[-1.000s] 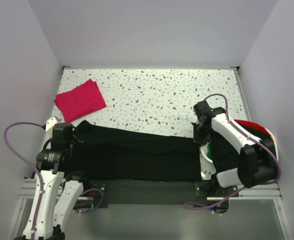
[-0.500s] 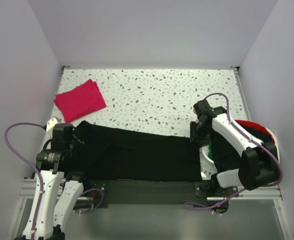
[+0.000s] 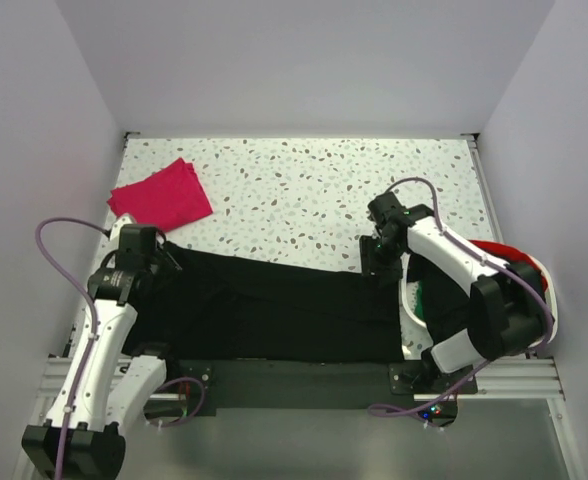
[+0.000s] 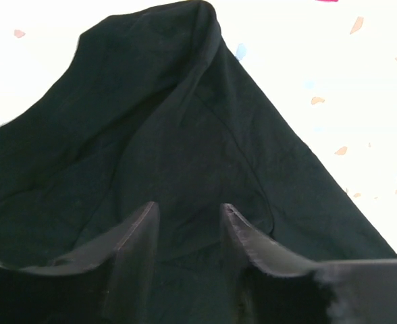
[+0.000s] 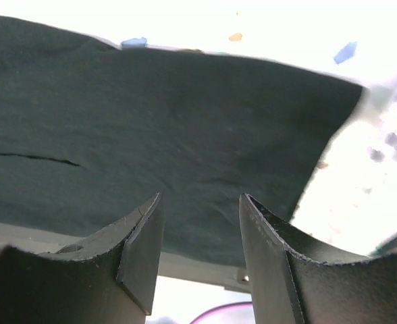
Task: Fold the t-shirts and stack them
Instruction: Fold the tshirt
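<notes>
Speckled table (image 3: 314, 190) disappears at its near edge beneath the black t-shirt (image 3: 274, 305).

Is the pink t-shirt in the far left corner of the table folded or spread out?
Folded. The pink t-shirt lies as a small, neat rectangle, with no sleeves or collar sticking out.

Robot lab test cell: bare white walls (image 3: 304, 60) boxing speckled table (image 3: 304, 190), aluminium rail frame (image 3: 534, 378), white robot arms (image 3: 94, 350).

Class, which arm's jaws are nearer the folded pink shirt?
Left. The left arm reaches just short of the pink shirt; the right arm is across the table at the other end of the black shirt.
</notes>
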